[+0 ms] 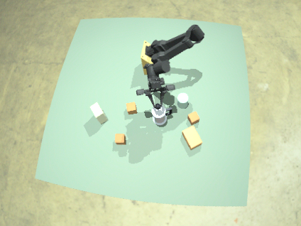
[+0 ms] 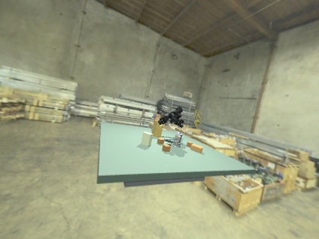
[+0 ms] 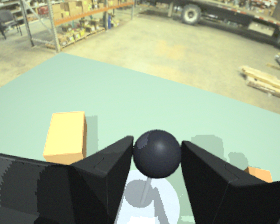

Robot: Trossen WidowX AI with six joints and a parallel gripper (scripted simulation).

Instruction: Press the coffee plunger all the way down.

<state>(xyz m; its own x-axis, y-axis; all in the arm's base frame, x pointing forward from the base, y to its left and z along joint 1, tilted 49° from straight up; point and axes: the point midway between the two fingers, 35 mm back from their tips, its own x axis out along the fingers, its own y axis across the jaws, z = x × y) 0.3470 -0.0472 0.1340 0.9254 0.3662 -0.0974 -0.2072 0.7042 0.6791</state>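
Note:
The coffee press (image 1: 160,119) (image 2: 177,139) stands upright on the green table, a clear and silvery body with a dark handle (image 1: 169,111) on its right side in the top view. Its black ball knob (image 1: 157,106) (image 3: 157,159) sits above the lid (image 3: 170,196). A stretch of thin rod (image 3: 146,189) shows between knob and lid in the wrist view. My gripper (image 1: 158,106) (image 3: 157,144) is shut on the knob, one finger touching each side. The lower part of the press is hidden in the wrist view.
On the green table (image 1: 199,180) (image 2: 128,164), a white cylinder (image 1: 182,98) stands right of the press. An orange cube (image 1: 193,118) and a yellow block (image 1: 192,137) lie farther right. Two orange cubes (image 1: 131,108) (image 1: 120,139) and a cream block (image 1: 98,113) are to the left.

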